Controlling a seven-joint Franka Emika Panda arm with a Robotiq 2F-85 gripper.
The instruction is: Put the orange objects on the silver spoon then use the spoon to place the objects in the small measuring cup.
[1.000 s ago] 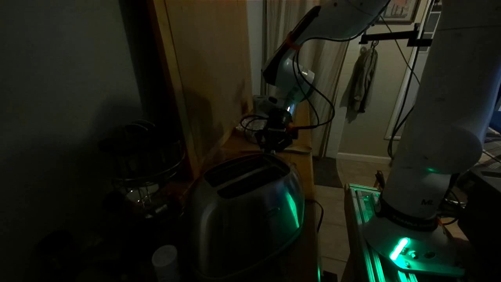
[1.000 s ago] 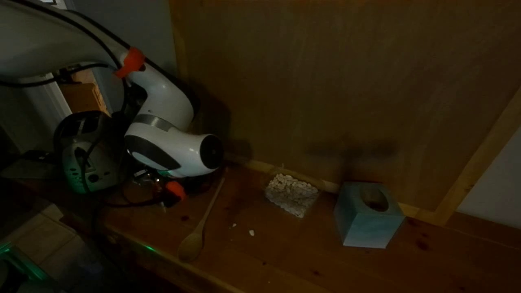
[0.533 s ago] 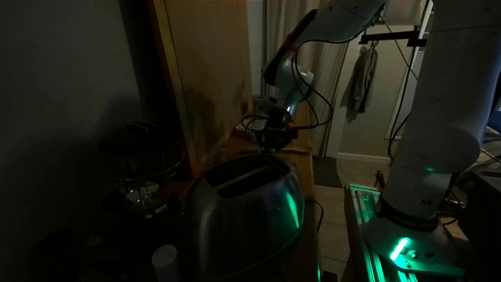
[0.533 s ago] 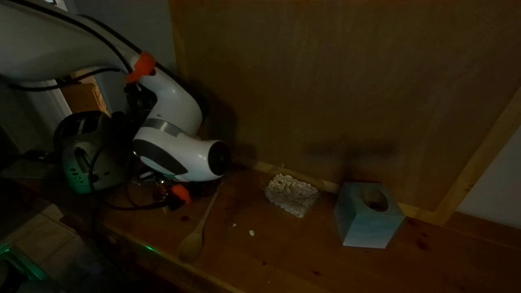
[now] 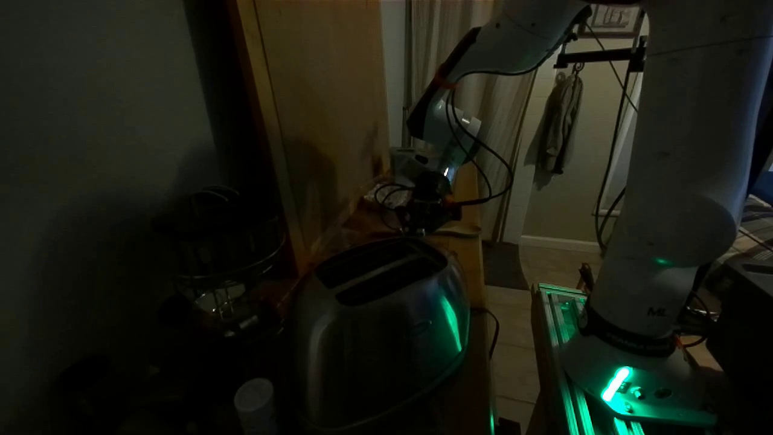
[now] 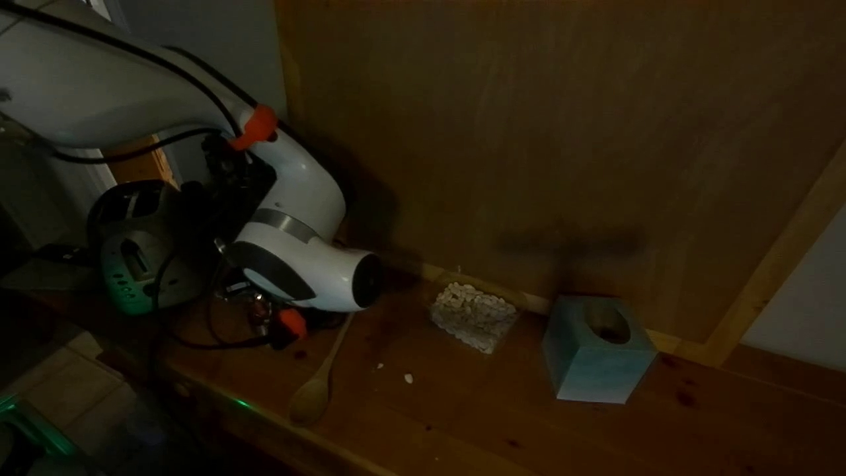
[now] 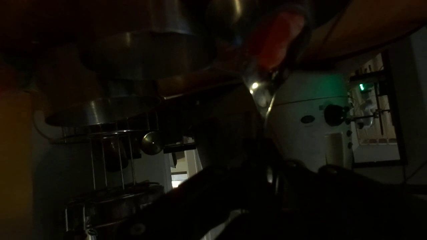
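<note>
My gripper (image 7: 263, 146) is dark in the wrist view, whose picture stands upside down. Its fingers are closed on the silver spoon (image 7: 263, 98) by the handle. A red-orange object (image 7: 278, 40) shows at the spoon's bowl and appears to lie in it; the view is blurred there. Silver metal cups, likely the measuring cups, show to the left of the spoon: one cup (image 7: 143, 55) close to it and another cup (image 7: 103, 110) farther off. In an exterior view the gripper (image 5: 420, 226) is low over the counter behind the toaster. The cups are hidden or too dark in both exterior views.
The toaster (image 5: 374, 350) stands beside the gripper. A wooden spoon (image 6: 309, 400) lies near the counter's front edge. A clear box of pale pieces (image 6: 472, 317) and a blue tissue box (image 6: 598, 363) stand along the wooden panel (image 6: 562, 132). The room is dark.
The arm's links and wrist have swung right and down in an exterior view, with the wrist tilting. The gripper itself stays at nearly the same spot. The counter objects have not moved.
</note>
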